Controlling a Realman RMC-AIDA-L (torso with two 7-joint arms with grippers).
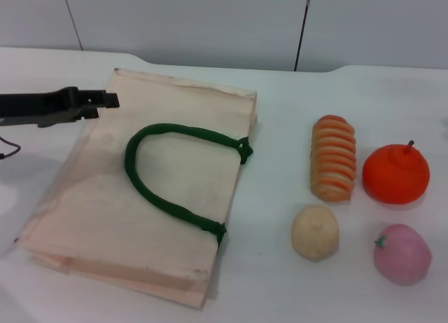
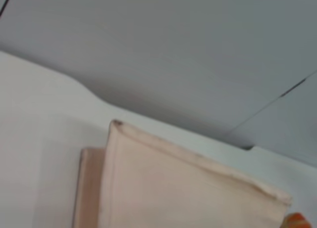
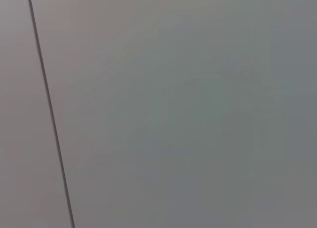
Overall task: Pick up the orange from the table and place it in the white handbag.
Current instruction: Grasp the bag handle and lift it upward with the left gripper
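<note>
Even, diffuse overhead light keeps the plain white flat tabletop bright, without glare. Soft, short shadows lie just beside the round red-orange fruit and under the near edge of the large cream fabric tote. Both wrist views look soft; the right one shows only dim grey wall.
</note>
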